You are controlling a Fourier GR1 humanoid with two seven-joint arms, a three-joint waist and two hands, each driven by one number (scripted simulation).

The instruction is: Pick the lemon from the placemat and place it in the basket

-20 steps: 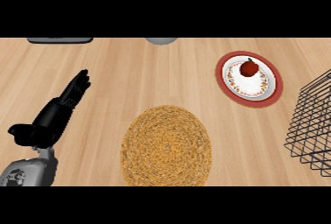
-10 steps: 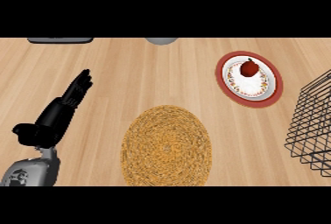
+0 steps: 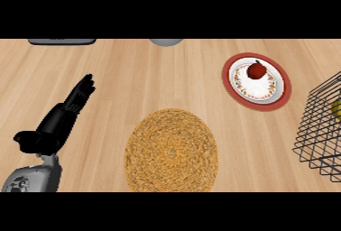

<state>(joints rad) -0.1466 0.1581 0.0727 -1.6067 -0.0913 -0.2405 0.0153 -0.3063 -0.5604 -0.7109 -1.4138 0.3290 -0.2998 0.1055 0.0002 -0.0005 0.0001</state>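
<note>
Left of the placemat [image 3: 172, 150], the left hand [image 3: 63, 118] rests with fingers straight and holding nothing, the placemat itself lies bare, and far to its right a yellow lemon [image 3: 336, 108] shows inside the wire basket [image 3: 320, 135], so the task looks essentially done.

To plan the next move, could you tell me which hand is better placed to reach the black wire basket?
Probably the right: the black wire basket stands at the view's right edge. The left hand, open, rests far left; the right hand is out of view.
</note>
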